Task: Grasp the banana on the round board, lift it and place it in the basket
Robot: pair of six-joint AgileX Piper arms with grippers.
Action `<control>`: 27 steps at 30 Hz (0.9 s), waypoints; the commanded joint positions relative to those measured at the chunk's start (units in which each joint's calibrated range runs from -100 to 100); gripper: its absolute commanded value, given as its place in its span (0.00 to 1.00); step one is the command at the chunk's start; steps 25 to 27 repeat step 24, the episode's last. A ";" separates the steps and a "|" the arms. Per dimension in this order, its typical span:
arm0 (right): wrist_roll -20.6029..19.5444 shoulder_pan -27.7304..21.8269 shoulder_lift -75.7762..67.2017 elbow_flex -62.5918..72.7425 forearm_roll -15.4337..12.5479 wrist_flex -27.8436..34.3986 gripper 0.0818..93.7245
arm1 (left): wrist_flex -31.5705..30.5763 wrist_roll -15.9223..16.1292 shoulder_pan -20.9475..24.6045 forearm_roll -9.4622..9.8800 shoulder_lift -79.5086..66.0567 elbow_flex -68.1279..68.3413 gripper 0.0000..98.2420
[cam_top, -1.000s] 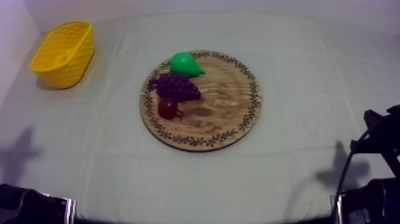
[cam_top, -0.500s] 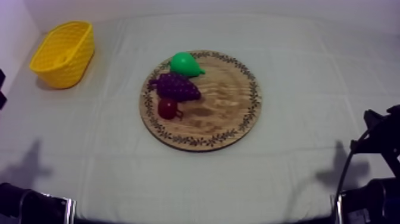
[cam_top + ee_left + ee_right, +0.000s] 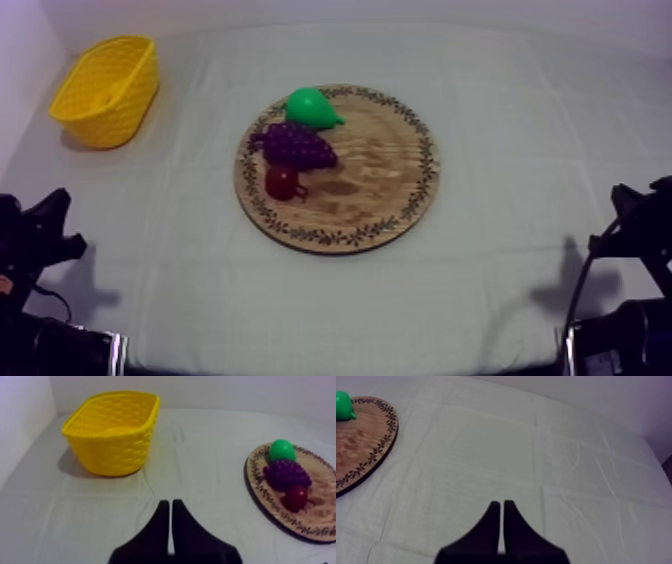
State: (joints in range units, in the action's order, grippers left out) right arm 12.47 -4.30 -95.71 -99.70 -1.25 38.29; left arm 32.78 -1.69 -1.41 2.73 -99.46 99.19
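No banana is lying on the wooden board (image 3: 390, 170), which is sitting at the centre of the top view and carrying only the pear (image 3: 310, 106), the bunch of grapes (image 3: 293, 145) and the small red fruit (image 3: 281, 182) on its left half. A pale patch (image 3: 100, 99) is showing inside the yellow basket (image 3: 125, 112) at the upper left of the frame. It may be the banana, but I cannot tell that, nor which way its long axis is running. The left gripper (image 3: 171, 507) is pointing towards the basket, well apart from it across bare cloth, with its fingers pressed together on nothing. The right gripper (image 3: 501, 507) is also lying closed and empty, beyond the board's far side from the basket. So the left arm (image 3: 30, 245) is the nearer one to the basket, and I judge the placing done, with no reach left to make. Against the earlier pictures, the left arm is now showing as a black shape at the lower left of the frame, where less of it was showing a second ago. The right arm (image 3: 640, 240) at the lower right and the fruit are sitting unchanged.
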 commanded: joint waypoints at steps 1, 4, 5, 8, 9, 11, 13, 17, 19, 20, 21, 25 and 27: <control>-0.01 0.01 -0.04 0.03 0.01 0.02 0.01 | 0.10 -2.63 0.55 -0.37 -0.12 0.23 0.00; 0.00 0.01 -0.04 0.03 0.01 0.02 0.01 | 0.17 -8.73 1.68 -0.59 -0.23 0.39 0.00; 0.00 0.01 -0.04 0.03 0.01 0.02 0.01 | 0.18 -10.21 2.02 -0.62 -0.25 0.42 0.00; -0.02 0.01 -0.04 0.03 0.01 0.02 0.01 | 0.19 -11.93 2.55 -0.68 -0.27 0.45 0.00; -0.01 0.01 -0.04 0.03 0.01 0.02 0.01 | 0.20 -11.86 2.63 -0.68 -0.28 0.46 0.00; -0.02 0.01 -0.04 0.03 0.01 0.02 0.01 | 0.20 -11.26 2.73 -0.69 -0.28 0.47 0.00; -0.02 0.01 -0.04 0.03 0.01 0.02 0.01 | 0.20 -10.56 2.78 -0.70 -0.28 0.47 0.00; -0.01 0.01 -0.04 0.03 0.01 0.02 0.01 | 0.20 -9.88 2.81 -0.70 -0.28 0.47 0.00; 0.00 0.01 -0.04 0.03 0.01 0.02 0.01 | 0.20 -9.80 2.82 -0.70 -0.28 0.47 0.00; -0.01 0.01 -0.04 0.03 0.01 0.02 0.01 | 0.20 -9.76 2.82 -0.70 -0.28 0.47 0.00; -0.02 0.01 -0.04 0.03 0.01 0.02 0.01 | 0.20 -9.73 2.82 -0.70 -0.28 0.47 0.00; -0.01 0.01 -0.04 0.03 0.01 0.02 0.01 | 0.20 -9.70 2.82 -0.70 -0.28 0.47 0.00; -0.01 0.01 -0.04 0.03 0.01 0.02 0.01 | 0.20 -9.70 2.82 -0.70 -0.28 0.47 0.00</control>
